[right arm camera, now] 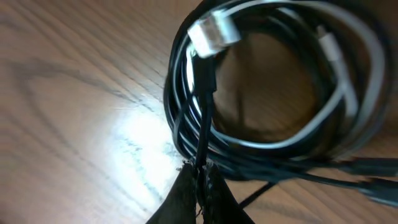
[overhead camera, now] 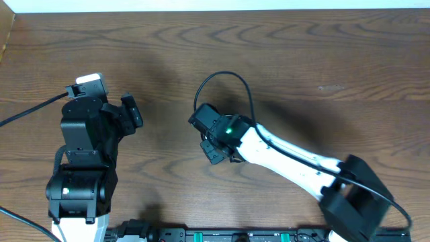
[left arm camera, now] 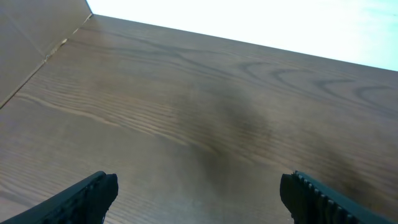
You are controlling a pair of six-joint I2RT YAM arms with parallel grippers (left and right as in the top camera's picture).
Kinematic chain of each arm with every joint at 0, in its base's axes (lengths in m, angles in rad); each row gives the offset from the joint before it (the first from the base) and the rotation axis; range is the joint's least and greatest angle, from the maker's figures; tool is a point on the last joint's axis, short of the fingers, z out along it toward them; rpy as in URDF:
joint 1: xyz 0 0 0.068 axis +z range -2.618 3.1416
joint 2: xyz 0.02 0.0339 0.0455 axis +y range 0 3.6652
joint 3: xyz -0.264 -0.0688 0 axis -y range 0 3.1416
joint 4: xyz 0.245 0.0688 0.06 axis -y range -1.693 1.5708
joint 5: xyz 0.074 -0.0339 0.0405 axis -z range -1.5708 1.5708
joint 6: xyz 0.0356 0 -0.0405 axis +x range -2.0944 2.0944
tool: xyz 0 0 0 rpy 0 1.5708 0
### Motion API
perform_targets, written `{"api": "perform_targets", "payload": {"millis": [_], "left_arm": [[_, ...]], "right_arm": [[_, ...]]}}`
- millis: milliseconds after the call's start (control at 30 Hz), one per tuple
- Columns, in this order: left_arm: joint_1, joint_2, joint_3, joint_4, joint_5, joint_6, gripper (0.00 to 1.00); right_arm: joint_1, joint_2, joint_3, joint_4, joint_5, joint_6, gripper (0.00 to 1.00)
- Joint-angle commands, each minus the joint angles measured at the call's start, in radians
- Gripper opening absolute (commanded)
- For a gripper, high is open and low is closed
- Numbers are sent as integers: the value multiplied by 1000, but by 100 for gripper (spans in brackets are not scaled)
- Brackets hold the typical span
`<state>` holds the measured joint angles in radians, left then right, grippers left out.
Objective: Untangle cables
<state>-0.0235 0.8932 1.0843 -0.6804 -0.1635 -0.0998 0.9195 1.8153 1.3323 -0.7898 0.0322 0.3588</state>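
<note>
Robotics lab bench, wood-grain table (overhead camera: 302, 60), left arm (overhead camera: 84, 154) and right arm (overhead camera: 289, 158) mounted at its near edge, black equipment rail (overhead camera: 235, 236) with green lights, possibly a cardboard wall (left arm camera: 31, 43) far left.

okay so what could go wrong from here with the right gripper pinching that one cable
1. The right gripper pinches one black cord that runs through the coil; pulling may tighten the loops rather than free it.
2. The white cord is wound in with the black ones, so the whole bundle may drag along.
3. The left gripper is open over the table, holding nothing down.
</note>
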Motion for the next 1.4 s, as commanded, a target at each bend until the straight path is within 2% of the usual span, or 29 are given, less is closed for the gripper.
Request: {"api": "perform_targets", "payload": {"millis": [0,133,433,633,800,833,900,933,1200,1300,1367], "left_arm": [[-2,1,16,0,-2,13,88],[-2,1,16,0,-1,13,89],[-2,1,16,0,-2,13,89],[-2,1,16,-1,-2,13,89],[-2,1,16,-1,-2,13,89],[-2,1,16,-1,-1,13,89],[-2,1,16,-1,-2,13,89],[-2,1,16,-1,-2,13,88],[-2,1,16,0,-2,13,89],[-2,1,16,0,-2,13,89],[-2,1,16,0,-1,13,89]], "right_arm": [[4,-65,29,-7,21,3,1],[4,-122,29,-19,73,3,1],[4,-268,29,-45,340,63,2],[5,-244,18,-63,261,71,1],[5,-178,13,-117,246,155,2],[5,-164,13,-126,245,162,22],[5,-137,13,-143,245,161,77],[5,-125,13,-148,243,161,98],[5,-29,13,-86,79,64,98],[5,-6,13,-8,14,51,84],[5,10,13,67,-29,53,80]]}}
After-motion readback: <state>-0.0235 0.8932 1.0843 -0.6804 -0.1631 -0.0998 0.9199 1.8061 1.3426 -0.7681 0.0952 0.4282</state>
